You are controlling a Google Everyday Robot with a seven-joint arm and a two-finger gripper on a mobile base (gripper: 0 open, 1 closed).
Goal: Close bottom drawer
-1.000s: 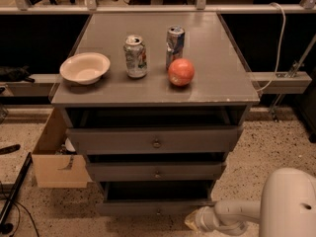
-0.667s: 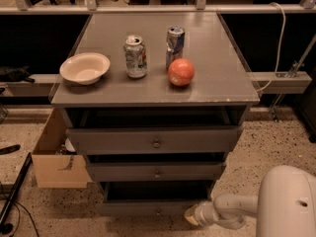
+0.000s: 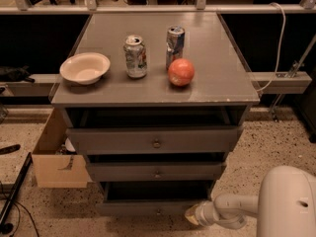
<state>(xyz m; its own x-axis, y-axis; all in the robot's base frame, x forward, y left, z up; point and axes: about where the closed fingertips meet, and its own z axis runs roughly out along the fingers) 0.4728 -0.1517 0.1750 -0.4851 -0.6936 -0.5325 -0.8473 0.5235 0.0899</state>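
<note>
At the foot of the grey cabinet (image 3: 222,80), the bottom drawer (image 3: 143,209) stood pulled out (dark inside showing), i.e. not closed yet. The gripper (image 3: 195,215) sat by its front's corner, spread or clamped I couldn't tell; whole push left.

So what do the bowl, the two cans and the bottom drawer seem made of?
Cream round bowl: ceramic or plastic, smooth sheen. White-green can and blue can: thin printed metal, shiny tops. Grey bottom drawer: matte painted wood or laminate, probably. The gripper sits by its right corner.
</note>
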